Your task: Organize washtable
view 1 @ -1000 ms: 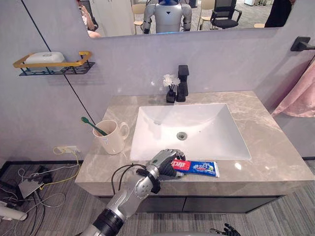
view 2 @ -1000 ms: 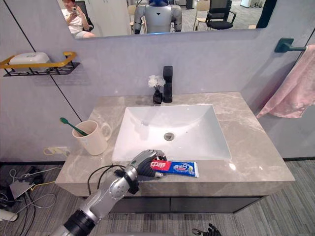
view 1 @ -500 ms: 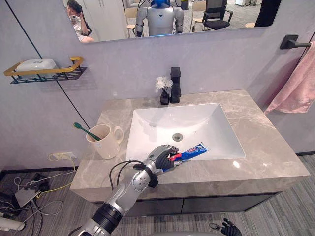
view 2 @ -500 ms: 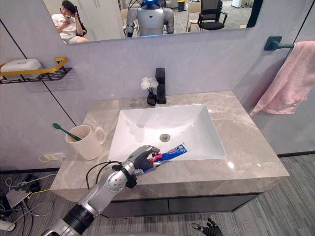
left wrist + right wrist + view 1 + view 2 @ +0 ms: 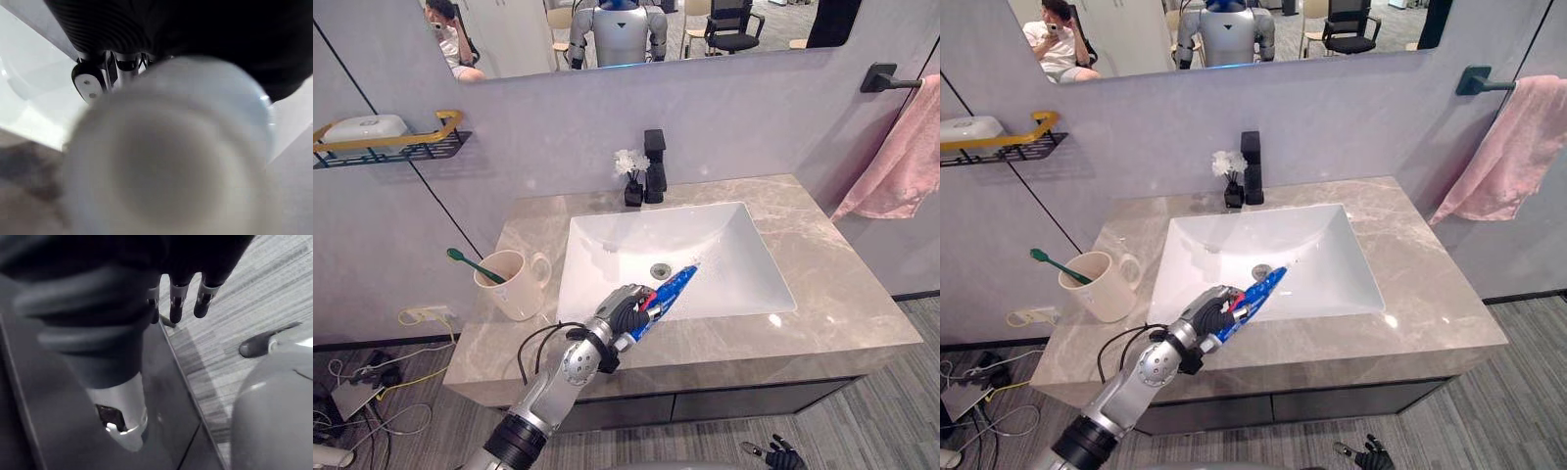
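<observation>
You see the left hand point(image 5: 1206, 313) curled round the red end of a blue toothpaste tube point(image 5: 1259, 289), which slants up over the front rim of the white sink point(image 5: 1327, 269). On the countertop point(image 5: 1430, 323) to the left stands a cream mug point(image 5: 1097, 289) holding a green toothbrush point(image 5: 1050, 262). A black faucet point(image 5: 1251, 166) and small white flowers point(image 5: 1226, 164) stand behind the basin. A pink towel point(image 5: 1498, 157) hangs at the right.

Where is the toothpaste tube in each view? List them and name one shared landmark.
Left eye view: toothpaste tube low centre, in the left robot hand, tip by the sink drain.
Right eye view: same grasp, slightly further left, tip beside the drain.
Left wrist view: pale blurred round shape near the lens, possibly its end; cannot tell.
Right wrist view: right robot hand over the floor.
Shared landmark: the drain.
</observation>
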